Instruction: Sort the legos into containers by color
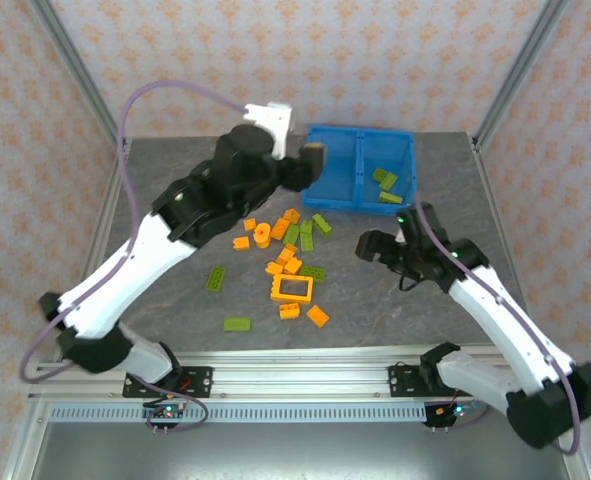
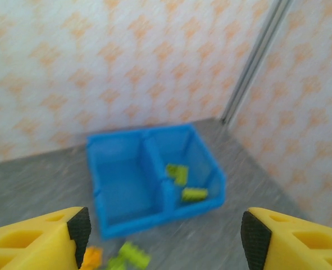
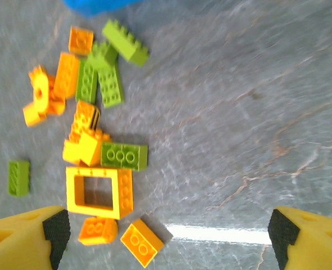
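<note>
Left wrist – left gripper (image 2: 164,230) spread wide, empty, facing blue bin (image 2: 123,185) with lime legos (image 2: 194,194) in right compartment; right wrist – right gripper (image 3: 166,233) agape, empty, over orange frame (image 3: 125,194)

Orange-patterned walls (image 1: 375,60), grey marbled tabletop (image 1: 375,310), metal posts (image 1: 75,70).

Glossy plastic legos (image 3: 124,156), smooth plastic bin (image 1: 333,178), matt marbled tabletop (image 3: 239,112)
</note>
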Controlling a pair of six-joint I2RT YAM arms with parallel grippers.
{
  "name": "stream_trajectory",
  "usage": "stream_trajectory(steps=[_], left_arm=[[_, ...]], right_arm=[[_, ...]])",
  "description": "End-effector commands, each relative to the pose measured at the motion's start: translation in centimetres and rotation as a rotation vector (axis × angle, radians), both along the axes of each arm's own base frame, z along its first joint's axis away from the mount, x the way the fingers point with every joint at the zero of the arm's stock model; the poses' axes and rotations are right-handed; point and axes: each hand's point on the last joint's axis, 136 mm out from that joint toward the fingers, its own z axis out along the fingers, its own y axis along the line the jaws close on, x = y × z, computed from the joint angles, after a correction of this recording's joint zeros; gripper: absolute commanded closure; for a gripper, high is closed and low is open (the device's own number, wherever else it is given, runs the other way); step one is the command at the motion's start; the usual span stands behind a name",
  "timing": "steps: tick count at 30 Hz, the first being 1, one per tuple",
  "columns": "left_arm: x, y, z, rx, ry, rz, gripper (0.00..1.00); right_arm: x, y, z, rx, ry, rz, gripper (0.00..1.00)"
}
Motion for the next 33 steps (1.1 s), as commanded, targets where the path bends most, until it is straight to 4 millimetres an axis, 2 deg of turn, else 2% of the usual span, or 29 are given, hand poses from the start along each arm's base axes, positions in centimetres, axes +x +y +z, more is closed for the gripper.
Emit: stream_trajectory(steps=[1,3,6,8,10,12,16,22,28,33], left_arm=[[-1.4,4.0,-6.7,0.155,0.119,0.070,0.23],[-2.8,6.8,-8.7,0.166,0.163,0.117,0.19],[-4.8,10.5,-11.5,0.173,0.213,0.188,0.15],[-5.7,12.2,-13.2,0.168,0.243,0.220,0.10],[-6.6,13.2,-14.3,0.154,0.265,0.230,0.01],[-7.0,13.5,-15.1,0.146,0.276,0.226,0.00],[-6.7,12.7,-16.6,0.149,0.309,0.188,0.00],[-6.2,11.8,-17.9,0.172,0.347,0.168,0.00],[-6.3,12.1,-18.5,0.167,0.351,0.177,0.00],[-6.4,12.3,-18.7,0.166,0.351,0.184,0.00]], right_arm=[[0.7,3.6,0.5,-0.056,-0.018,0.185,0.08],[0.5,5.5,-1.2,-0.099,0.013,0.248,0.08],[-1.3,7.8,-3.8,-0.148,0.059,0.359,0.08],[-3.0,8.5,-5.8,-0.208,0.094,0.425,0.08],[-4.8,9.0,-8.0,-0.261,0.151,0.479,0.07],[-6.2,9.3,-9.7,-0.301,0.197,0.521,0.06],[-8.1,10.0,-12.2,-0.395,0.234,0.606,0.06],[-8.6,11.1,-15.0,-0.497,0.243,0.670,0.12],[-8.4,11.0,-16.5,-0.537,0.253,0.662,0.39],[-8.3,10.4,-15.9,-0.550,0.231,0.655,0.56]])
